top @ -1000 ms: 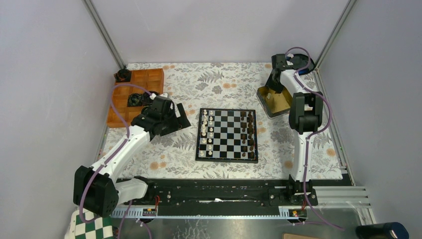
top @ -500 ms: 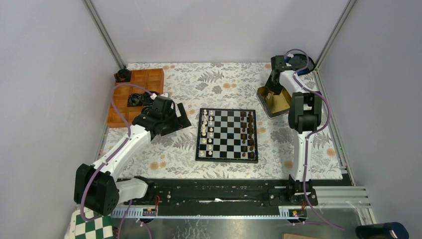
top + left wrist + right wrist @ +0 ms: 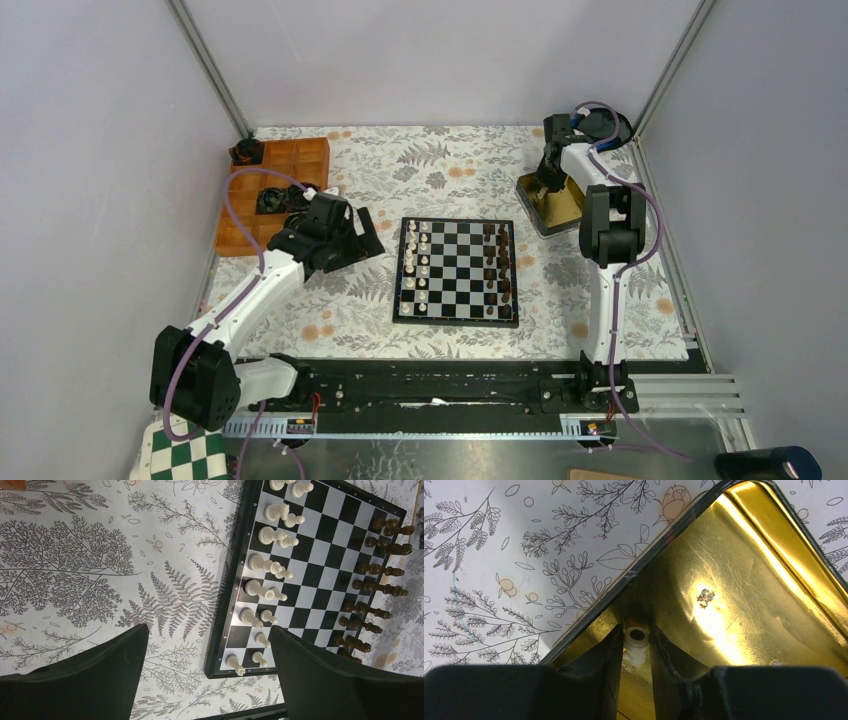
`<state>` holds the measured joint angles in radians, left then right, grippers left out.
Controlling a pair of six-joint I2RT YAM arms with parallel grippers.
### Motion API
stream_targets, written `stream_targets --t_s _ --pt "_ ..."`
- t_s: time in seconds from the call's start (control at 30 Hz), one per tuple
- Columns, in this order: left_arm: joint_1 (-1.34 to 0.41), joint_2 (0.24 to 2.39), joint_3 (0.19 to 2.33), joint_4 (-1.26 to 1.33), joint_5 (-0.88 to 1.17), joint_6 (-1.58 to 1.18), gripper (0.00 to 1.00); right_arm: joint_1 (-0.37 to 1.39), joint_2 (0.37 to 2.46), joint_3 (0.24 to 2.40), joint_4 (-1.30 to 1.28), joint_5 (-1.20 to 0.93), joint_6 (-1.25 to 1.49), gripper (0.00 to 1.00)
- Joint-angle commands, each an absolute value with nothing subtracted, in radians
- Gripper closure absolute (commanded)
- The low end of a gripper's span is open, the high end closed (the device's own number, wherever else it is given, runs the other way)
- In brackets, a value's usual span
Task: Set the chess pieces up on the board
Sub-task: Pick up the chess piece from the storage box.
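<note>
The board (image 3: pixel 455 319) lies mid-table with white chess pieces (image 3: pixel 418 265) in two columns on its left side and dark pieces (image 3: pixel 497 265) on its right. In the left wrist view the white pieces (image 3: pixel 265 590) stand near the board's frame (image 3: pixel 218 630). My left gripper (image 3: pixel 208 629) hovers open over the board's left edge, holding nothing. My right gripper (image 3: pixel 636 631) reaches into a corner of the gold tin (image 3: pixel 749 580), shut on a small white chess piece (image 3: pixel 636 640) that sits upside down between the fingertips (image 3: pixel 613 640).
An orange compartment tray (image 3: pixel 270 190) with dark round items sits at the back left. The gold tin (image 3: pixel 560 208) stands right of the board near the back. A green-and-white checkered board (image 3: pixel 185 462) lies below the arm rail. Grey walls surround the flowered tablecloth.
The right gripper's jaws have narrowed around the white piece in the tin, and its wrist shifted slightly. The left arm has stayed in place.
</note>
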<state>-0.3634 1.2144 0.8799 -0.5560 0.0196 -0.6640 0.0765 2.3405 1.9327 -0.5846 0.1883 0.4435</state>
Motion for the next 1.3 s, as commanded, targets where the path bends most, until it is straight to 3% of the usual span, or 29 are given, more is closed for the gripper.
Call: stream_targets --t_s 0.0,0.2,0.4,0.97,1.27 --pt "-0.356 1.219 0.864 -0.497 0.025 -0.669 0.01 0.077 2.338 1.933 -0.578 0.174 0.43 0.69" --pt "-0.357 1.214 0.858 -0.494 0.028 -0.667 0.01 0.077 2.323 1.909 -0.573 0.178 0.43 0.8" --pt "-0.356 1.199 0.859 -0.5 0.033 -0.663 0.01 0.077 2.28 1.892 -0.567 0.186 0.436 1.0" --pt "-0.357 1.089 0.877 -0.474 0.132 -0.623 0.01 0.109 1.939 1.712 -0.559 0.215 0.459 1.0" --pt "-0.381 1.032 0.853 -0.37 0.268 -0.633 0.01 0.257 1.718 1.591 -0.573 0.131 0.532 1.0"
